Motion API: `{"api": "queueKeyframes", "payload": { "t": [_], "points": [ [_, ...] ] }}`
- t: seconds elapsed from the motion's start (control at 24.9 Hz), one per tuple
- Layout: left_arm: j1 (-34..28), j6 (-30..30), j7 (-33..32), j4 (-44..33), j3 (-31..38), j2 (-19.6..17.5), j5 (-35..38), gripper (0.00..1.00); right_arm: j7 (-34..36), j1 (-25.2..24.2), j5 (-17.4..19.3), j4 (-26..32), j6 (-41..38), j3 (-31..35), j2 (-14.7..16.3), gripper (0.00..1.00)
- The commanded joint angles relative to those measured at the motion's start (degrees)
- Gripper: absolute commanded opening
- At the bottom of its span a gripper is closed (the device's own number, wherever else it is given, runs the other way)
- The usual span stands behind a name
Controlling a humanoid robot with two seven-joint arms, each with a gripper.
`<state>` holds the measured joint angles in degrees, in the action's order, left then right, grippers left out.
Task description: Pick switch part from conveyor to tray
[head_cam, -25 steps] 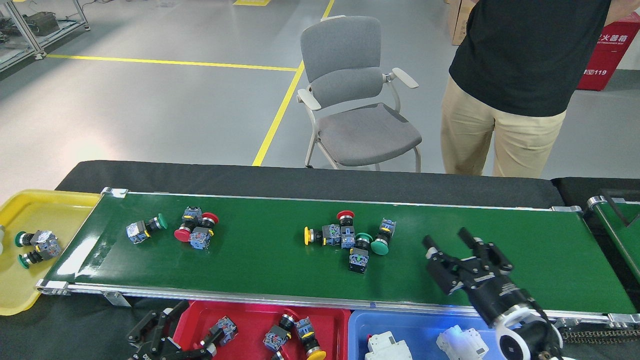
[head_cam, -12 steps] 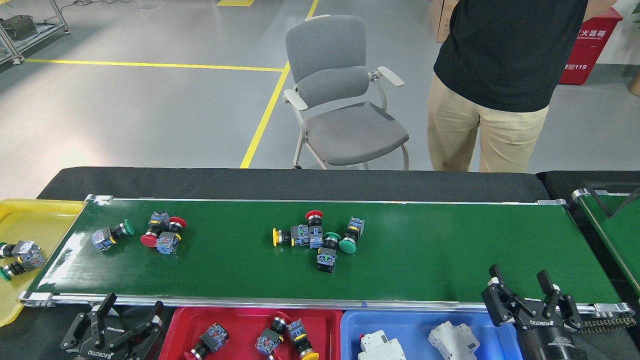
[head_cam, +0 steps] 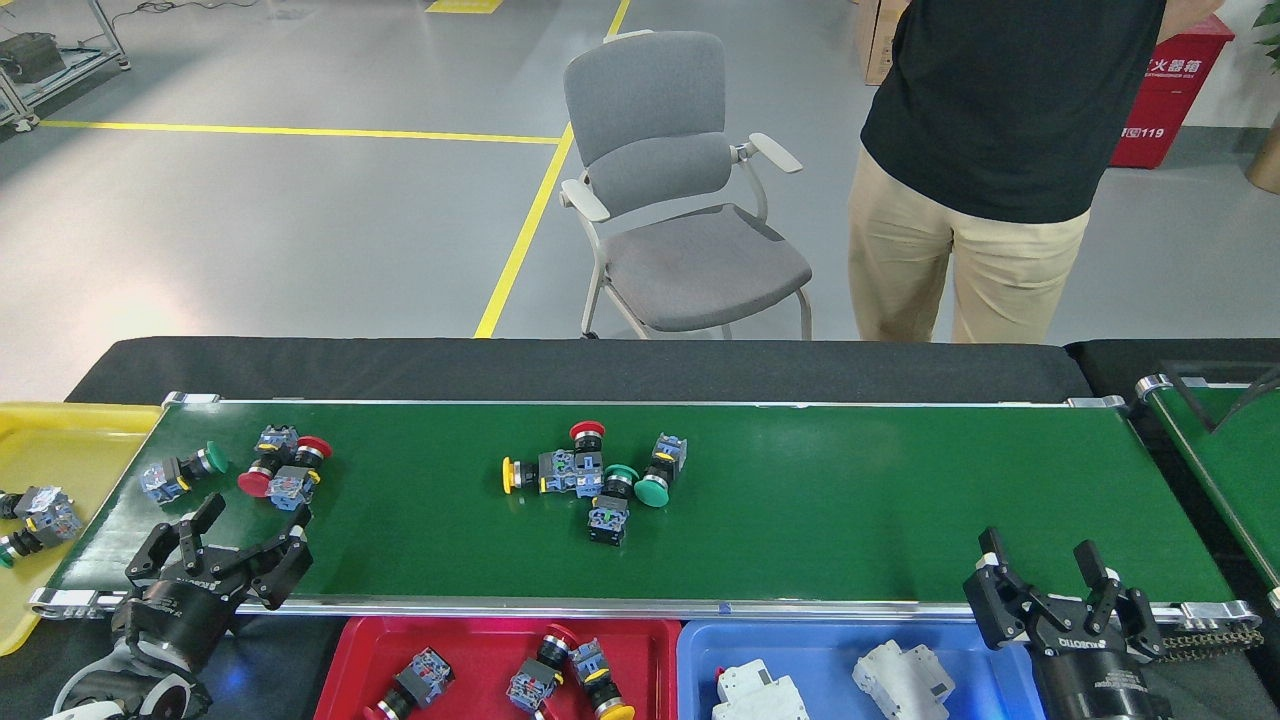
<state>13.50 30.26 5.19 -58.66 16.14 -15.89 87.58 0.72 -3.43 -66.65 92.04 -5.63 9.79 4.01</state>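
Note:
The dark-green conveyor (head_cam: 850,500) carries several switch parts. A green-capped one (head_cam: 180,472) and a pair with red caps (head_cam: 283,472) lie at its left end. A cluster with yellow, red and green caps (head_cam: 598,475) rests mid-belt. My left gripper (head_cam: 250,525) is open over the belt's near-left edge, just below the red-capped pair, holding nothing. Over the near rail at the right, my right gripper (head_cam: 1040,555) stands open and empty. The red tray (head_cam: 660,640) in front holds several switch parts (head_cam: 560,680).
A yellow tray (head_cam: 70,430) with switch parts sits off the belt's left end. A blue tray (head_cam: 810,645) holds white parts. A second belt (head_cam: 1225,460) starts at right. Behind the table stand a grey chair (head_cam: 680,200) and a person (head_cam: 990,150).
The parts have drifted left along the belt. My left gripper moved from in front of the rail onto the belt's near-left edge. My right gripper drew back from mid-belt to the near rail.

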Motion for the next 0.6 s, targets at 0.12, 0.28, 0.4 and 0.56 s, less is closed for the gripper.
{"api": "queueKeyframes", "payload": {
  "t": [0.12, 0.28, 0.4, 0.56],
  "points": [
    [1.09, -5.82, 0.17, 3.47, 0.12, -2.65, 0.05, 1.0, 0.16, 4.92, 0.03, -4.24, -0.52, -2.84, 0.82, 0.97],
    [3.2, -11.44, 0.26, 9.09, 0.21, -4.94, -0.04, 1.0, 0.16, 10.9, 0.03, -11.09, -0.52, -6.88, 0.56, 0.97],
    [5.04, -17.07, 0.61, 14.8, 0.12, -7.05, -0.04, 1.0, 0.33, 14.77, 0.03, -14.7, -0.52, -11.28, 0.47, 0.97],
    [6.01, -21.73, 0.78, 20.34, 0.38, -9.51, -0.48, 1.0, 0.42, 17.84, 0.12, -17.69, -0.61, -16.82, 0.38, 0.97]
  ]
}}
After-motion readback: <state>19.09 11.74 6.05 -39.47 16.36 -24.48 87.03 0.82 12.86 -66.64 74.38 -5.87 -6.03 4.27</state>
